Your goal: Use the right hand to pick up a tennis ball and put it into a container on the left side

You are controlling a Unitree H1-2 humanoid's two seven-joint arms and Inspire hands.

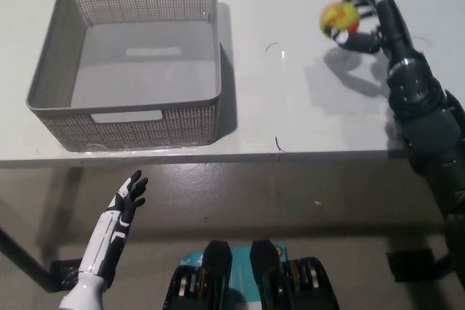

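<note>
A yellow and red tennis ball [338, 16] is held above the white table at the upper right, with my black right hand [367, 21] shut on it from the right. The ball's shadow falls on the table well below it, so the ball is off the surface. The grey mesh basket [51, 70] stands empty on the left part of the table. My white left hand [125, 200] rests low at the lower left, below the table's front edge, with its fingers apart and nothing in it.
The white table [290, 107] stretches between basket and ball, with small dark marks on it. Its front edge runs across the middle of the picture, and a grey floor lies below.
</note>
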